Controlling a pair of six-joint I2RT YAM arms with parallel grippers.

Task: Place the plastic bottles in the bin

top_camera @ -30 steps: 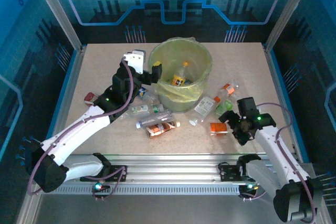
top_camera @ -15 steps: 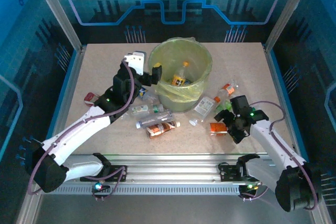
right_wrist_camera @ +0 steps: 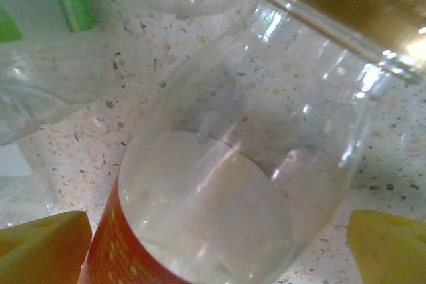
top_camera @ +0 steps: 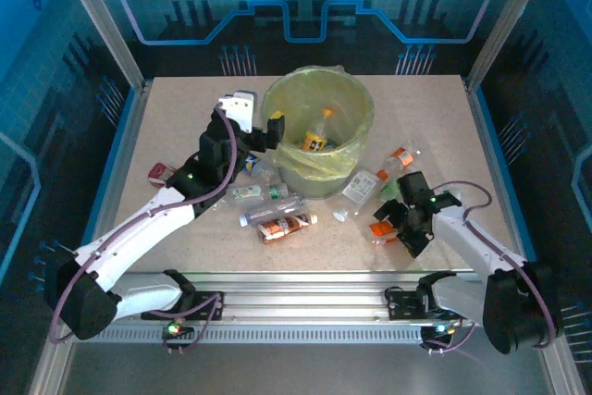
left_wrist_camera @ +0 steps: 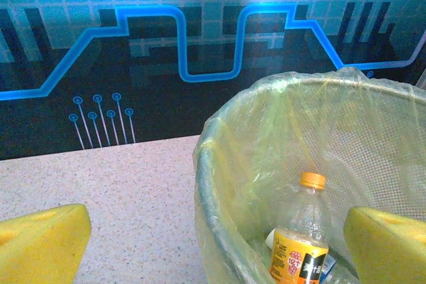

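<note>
The left jaws are wide open with nothing in them, just beside the rim of the bin (top_camera: 350,150), at the back of the counter (top_camera: 185,108). 1 yellow-label bottle (left_wrist_camera: 301,244) stands inside the bin. The right jaws are wide open too, low around a clear bottle with an orange-red label (right_wrist_camera: 219,184) lying on the counter. More bottles (top_camera: 277,215) lie in front of the bin.
</note>
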